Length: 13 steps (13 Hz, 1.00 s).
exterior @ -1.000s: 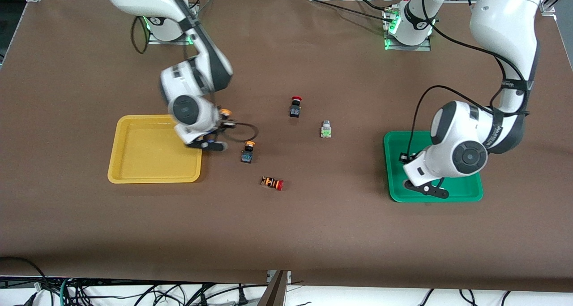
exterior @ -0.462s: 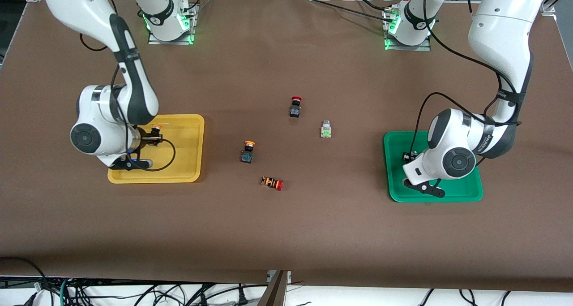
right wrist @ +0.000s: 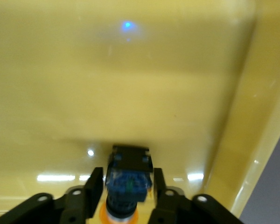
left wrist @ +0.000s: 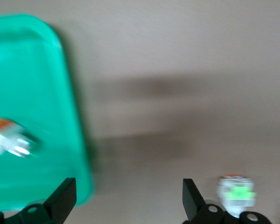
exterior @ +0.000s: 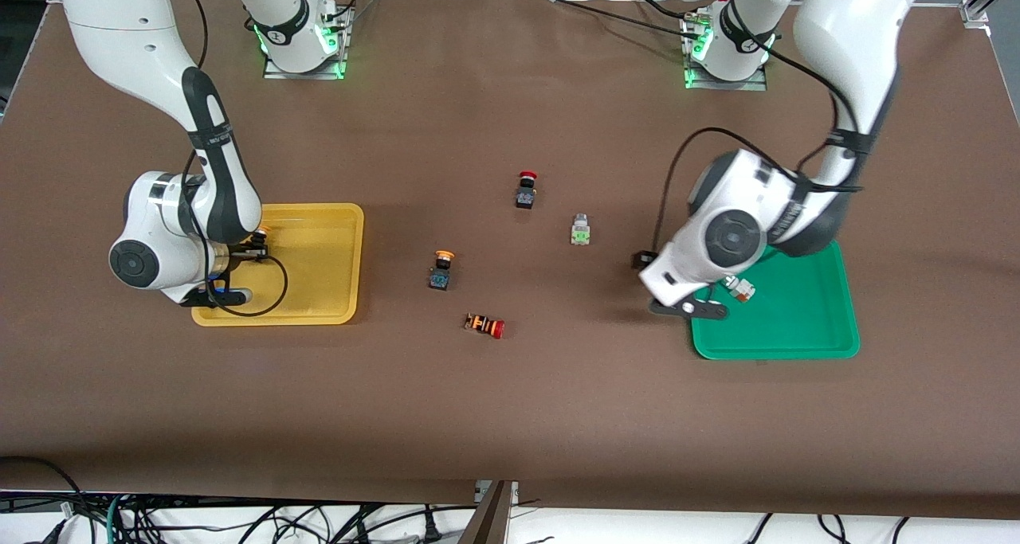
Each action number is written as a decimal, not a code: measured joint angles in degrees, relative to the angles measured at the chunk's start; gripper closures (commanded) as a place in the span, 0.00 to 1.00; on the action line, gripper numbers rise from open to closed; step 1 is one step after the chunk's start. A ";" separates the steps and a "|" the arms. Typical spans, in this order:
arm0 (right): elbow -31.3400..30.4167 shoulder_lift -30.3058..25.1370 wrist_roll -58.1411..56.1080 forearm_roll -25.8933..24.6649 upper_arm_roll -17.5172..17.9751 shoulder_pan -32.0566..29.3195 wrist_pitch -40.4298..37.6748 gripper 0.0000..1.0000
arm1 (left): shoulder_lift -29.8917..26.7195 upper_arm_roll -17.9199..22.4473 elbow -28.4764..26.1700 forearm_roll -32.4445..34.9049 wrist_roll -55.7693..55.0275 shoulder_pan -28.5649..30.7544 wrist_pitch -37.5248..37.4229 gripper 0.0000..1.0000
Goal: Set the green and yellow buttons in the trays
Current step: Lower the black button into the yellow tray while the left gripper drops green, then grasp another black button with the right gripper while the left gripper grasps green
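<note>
My right gripper [exterior: 252, 251] is shut on an orange-yellow capped button [exterior: 260, 236] low over the yellow tray [exterior: 335, 289]. The right wrist view shows the gripper [right wrist: 126, 182] clamping the button's black and blue body [right wrist: 129, 175] over the tray floor [right wrist: 130, 70]. My left gripper [exterior: 687, 307] is open and empty over the green tray's [exterior: 805, 321] rim toward the table's middle. One whitish button [exterior: 739, 289] lies in that tray. A second whitish-green button [exterior: 581, 231] and a second orange-yellow button [exterior: 441, 269] lie on the table. The left wrist view shows the open gripper [left wrist: 126, 203], the tray [left wrist: 32, 84] and both whitish buttons [left wrist: 11, 137] [left wrist: 235, 193].
A red-capped black switch [exterior: 526, 189] stands mid-table, farther from the front camera than the loose buttons. A red-capped switch with an orange-striped body [exterior: 485, 325] lies nearer the front camera. Brown table cover [exterior: 510, 416] throughout.
My left gripper moved off the green tray toward the table's middle, leaving a whitish button in the tray. My right gripper carried the orange-yellow button over the yellow tray and settled lower.
</note>
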 measured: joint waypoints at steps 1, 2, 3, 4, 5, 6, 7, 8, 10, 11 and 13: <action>1.56 -0.20 -0.02 0.01 0.50 0.51 -1.14 0.00 | 0.36 -0.20 -0.67 -0.07 -2.65 -2.44 1.40 0.00; 3.86 -0.46 0.06 0.06 1.35 1.27 -3.81 0.00 | 0.76 -0.20 -1.29 -0.09 -4.17 -4.66 2.39 0.00; 6.60 -0.70 0.95 0.17 2.24 2.50 -6.49 0.00 | 1.00 -0.20 -2.04 -0.09 -5.00 -6.42 3.38 0.00; 9.35 -0.85 3.22 0.32 3.01 4.34 -8.22 0.00 | 1.16 -0.20 -3.14 -0.09 -5.35 -7.82 5.24 0.00; 11.41 -0.83 7.24 0.47 3.93 6.57 -8.98 0.00 | 1.30 -0.18 -5.11 -0.09 -5.64 -8.95 9.04 0.00; 12.50 -0.59 12.37 0.61 5.09 8.80 -9.07 0.00 | 1.48 -0.18 -8.01 -0.09 -5.97 -9.58 14.24 0.00; 13.15 -0.04 17.49 1.30 6.51 10.64 -8.61 0.00 | 1.79 -0.15 -10.99 -0.09 -6.24 -9.72 19.41 0.00; 13.56 0.66 21.72 2.75 8.04 11.90 -7.56 0.00 | 2.36 -0.05 -13.23 -0.09 -6.59 -9.71 23.40 0.00; 13.93 2.21 27.45 4.90 10.41 13.13 -3.62 0.00 | 3.58 0.09 -14.91 -0.09 -6.81 -9.70 26.30 0.37; 14.17 3.05 29.99 5.22 11.07 13.62 -1.45 0.00 | 3.90 0.13 -14.98 -0.09 -6.81 -9.70 26.42 0.66; 15.22 4.90 35.54 5.33 11.46 15.67 1.82 0.00 | 3.95 0.14 -14.99 -0.09 -6.81 -9.70 26.42 0.73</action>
